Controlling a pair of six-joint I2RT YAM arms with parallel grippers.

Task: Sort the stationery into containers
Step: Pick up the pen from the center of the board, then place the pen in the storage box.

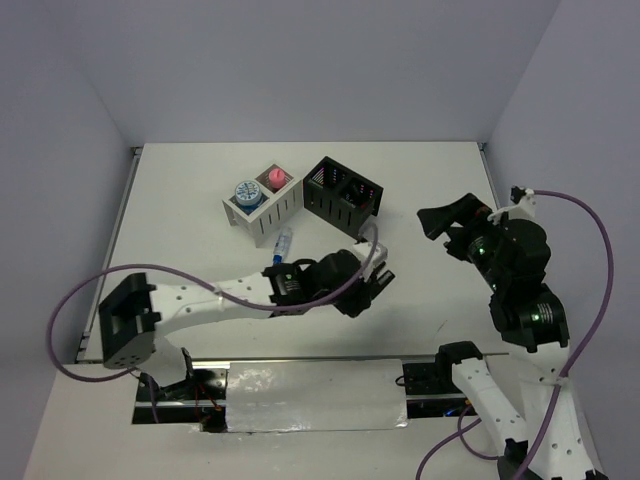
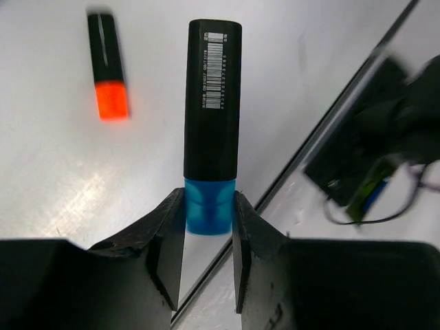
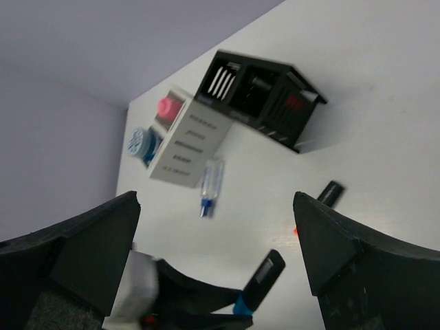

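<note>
My left gripper (image 1: 378, 283) (image 2: 209, 206) is shut on the blue cap of a black-bodied blue highlighter (image 2: 213, 110), which points away from the fingers; it also shows in the right wrist view (image 3: 265, 273). An orange highlighter (image 2: 108, 65) lies on the table beside it (image 3: 331, 192). The white box (image 1: 262, 207) holds a pale-blue tape roll (image 1: 246, 192) and the pink tube (image 1: 275, 178). The black box (image 1: 343, 190) stands to its right, with something red (image 3: 295, 103) in one compartment. The blue-white stick (image 1: 283, 243) lies in front of the white box. My right gripper (image 1: 455, 228) (image 3: 215, 199) is open and empty, above the table right of the black box.
The left arm stretches across the near middle of the table (image 1: 200, 230). The table's near edge and a dark rail (image 2: 323, 130) run just beyond the held highlighter, with the right arm's base (image 2: 385, 137) behind it. Grey walls close in the left, back and right.
</note>
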